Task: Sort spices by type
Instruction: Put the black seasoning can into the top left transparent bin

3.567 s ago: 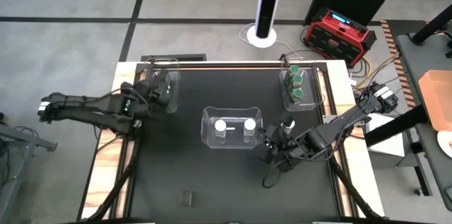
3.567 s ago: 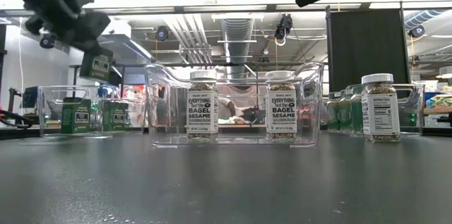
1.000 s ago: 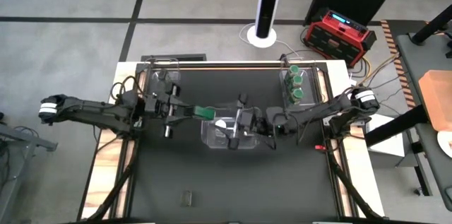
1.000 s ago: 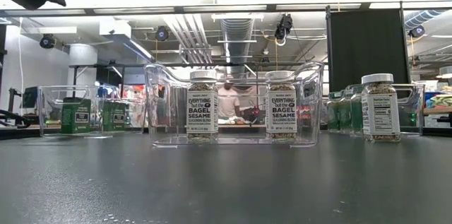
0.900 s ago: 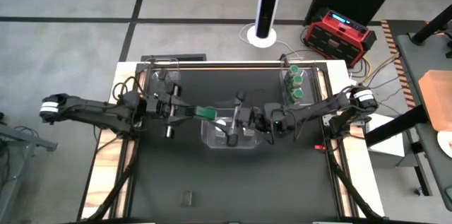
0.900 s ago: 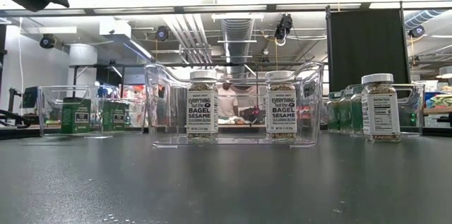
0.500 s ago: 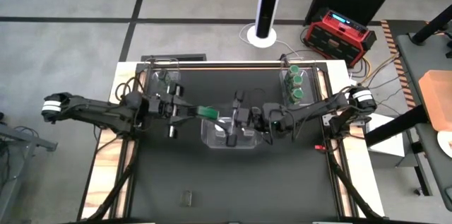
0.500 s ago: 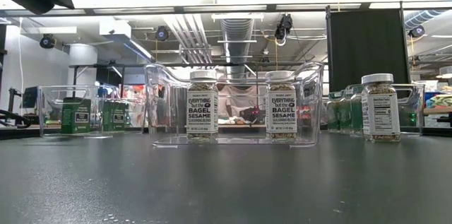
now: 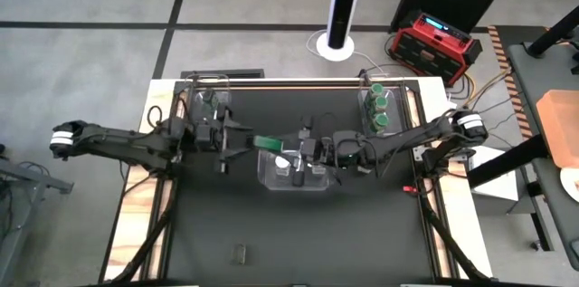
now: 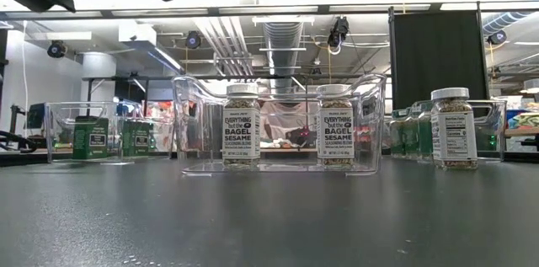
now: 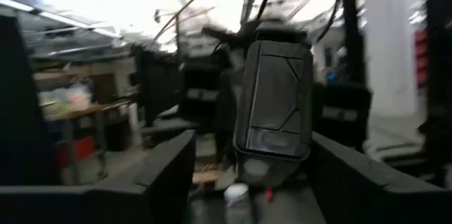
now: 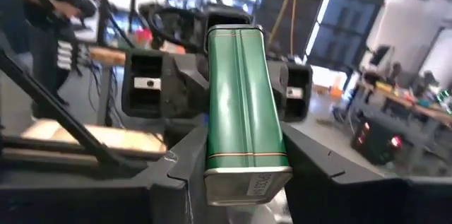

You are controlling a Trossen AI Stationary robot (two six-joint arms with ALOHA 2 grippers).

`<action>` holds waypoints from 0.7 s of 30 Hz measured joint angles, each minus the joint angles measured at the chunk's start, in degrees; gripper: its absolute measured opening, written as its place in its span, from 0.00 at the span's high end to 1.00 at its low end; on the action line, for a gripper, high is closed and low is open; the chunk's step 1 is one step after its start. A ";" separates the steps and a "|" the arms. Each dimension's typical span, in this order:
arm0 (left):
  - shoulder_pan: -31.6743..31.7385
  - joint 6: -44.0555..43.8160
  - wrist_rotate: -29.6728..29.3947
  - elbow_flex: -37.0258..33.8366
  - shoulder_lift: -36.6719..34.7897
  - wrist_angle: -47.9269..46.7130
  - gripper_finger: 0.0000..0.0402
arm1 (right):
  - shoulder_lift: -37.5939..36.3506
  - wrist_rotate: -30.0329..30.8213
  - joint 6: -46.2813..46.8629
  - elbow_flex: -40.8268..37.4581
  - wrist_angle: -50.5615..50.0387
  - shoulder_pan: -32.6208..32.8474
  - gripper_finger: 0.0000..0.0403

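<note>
**A:** From above, where is the green tin (image 9: 268, 144)?

**B:** It lies flat in the air, over the far left corner of the middle bin (image 9: 268, 176). The right end effector (image 9: 288, 148) holds its one end. The left end effector (image 9: 233, 140) is just beside the other end, and I think it does not touch it.

**A:** And the other spices?

**B:** One white-lidded jar (image 9: 283, 162) shows inside the middle bin. The green-lidded jars (image 9: 380, 110) stand in the right bin (image 9: 365, 124), at the far right of the table (image 9: 271, 233). The left bin (image 9: 223, 99) is at the far left.

**A:** What does the low camera give?

**B:** Two white-lidded jars (image 10: 242, 128) stand upright in the middle bin. Two more green tins (image 10: 91, 136) are in the left bin. A lone jar (image 10: 453, 128) stands at the right, before the right bin. Only dark parts of the arms show, along the upper edge.

**A:** The left wrist camera?

**B:** Its fingers (image 11: 169, 167) are wide apart with the end of the green tin between them. The other arm is straight ahead.

**A:** And the right wrist camera?

**B:** The two fingers (image 12: 180, 164) press on the green tin from both sides. Behind it the left end effector stands spread wide, one finger at each side of the tin.
</note>
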 joint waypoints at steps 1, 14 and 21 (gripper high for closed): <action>0.03 1.06 -0.84 0.00 -0.51 -1.63 0.39 | -0.29 0.09 0.22 0.37 -2.17 -0.01 0.68; 0.06 10.75 2.06 3.99 1.25 -10.37 0.33 | -0.49 0.05 0.79 3.16 -11.90 0.00 0.68; 0.06 11.93 1.14 15.35 6.02 -31.01 0.35 | -0.45 0.20 0.93 3.18 -13.74 0.00 0.68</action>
